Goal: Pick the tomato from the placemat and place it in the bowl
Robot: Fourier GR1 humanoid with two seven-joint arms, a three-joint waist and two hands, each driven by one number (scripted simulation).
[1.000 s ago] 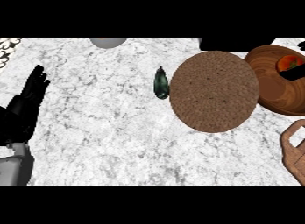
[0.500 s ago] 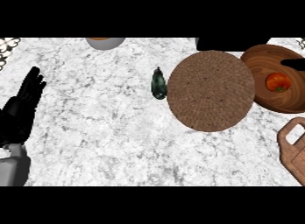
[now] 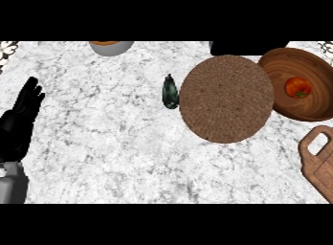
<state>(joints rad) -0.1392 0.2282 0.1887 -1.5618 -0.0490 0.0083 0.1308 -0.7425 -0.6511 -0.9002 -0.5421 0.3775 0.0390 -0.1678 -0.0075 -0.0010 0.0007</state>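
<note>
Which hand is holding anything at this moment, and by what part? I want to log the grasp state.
Nothing is held. The left hand rests open at the view's left edge, fingers straight. The right hand is out of view. The tomato lies in the bowl.

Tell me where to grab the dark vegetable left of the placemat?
Grip the dark vegetable across its thick middle, coming from above. It lies flat on the counter, long axis running top to bottom in the head view, so robot hand fingers should probably close on its left and right sides.
</note>
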